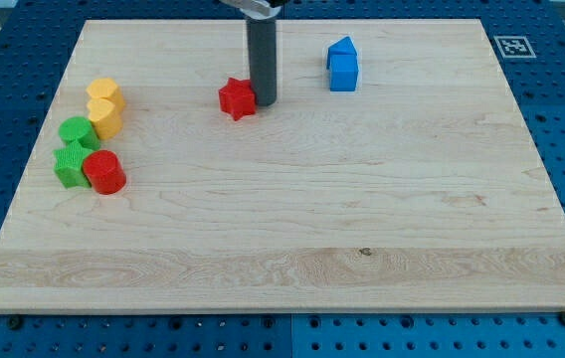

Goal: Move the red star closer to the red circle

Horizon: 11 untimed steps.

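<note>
The red star [237, 98] lies on the wooden board in the upper middle of the view. My tip [264, 102] stands right against the star's right side, touching or nearly touching it. The red circle [104, 172], a short cylinder, sits far off at the view's left, lower than the star. It touches a green star-like block [68, 165] on its left.
A green round block [77, 132] and two yellow blocks [104, 106] cluster just above the red circle. Two blue blocks [342, 65] sit at the upper right of my tip. The board's left edge [34, 159] is close to the cluster.
</note>
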Tool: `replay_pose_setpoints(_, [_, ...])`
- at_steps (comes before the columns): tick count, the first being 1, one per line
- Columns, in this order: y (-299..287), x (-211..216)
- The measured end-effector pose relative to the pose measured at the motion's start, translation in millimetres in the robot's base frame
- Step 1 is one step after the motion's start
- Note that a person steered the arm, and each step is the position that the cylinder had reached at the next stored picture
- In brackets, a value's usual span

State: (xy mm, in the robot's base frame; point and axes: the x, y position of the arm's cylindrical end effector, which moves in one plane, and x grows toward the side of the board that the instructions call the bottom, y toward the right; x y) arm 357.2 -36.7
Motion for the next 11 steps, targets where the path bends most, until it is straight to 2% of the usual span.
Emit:
replay_pose_setpoints(5, [-81.9,-20.1])
replay_pose_setpoints(6, [-82.2,-11.6])
replay_pose_setpoints(8, [-102.2,50.2])
replay_pose_setpoints(9, [-125.5,48.7])
replay_pose_setpoints(11, [-110.7,51.4])
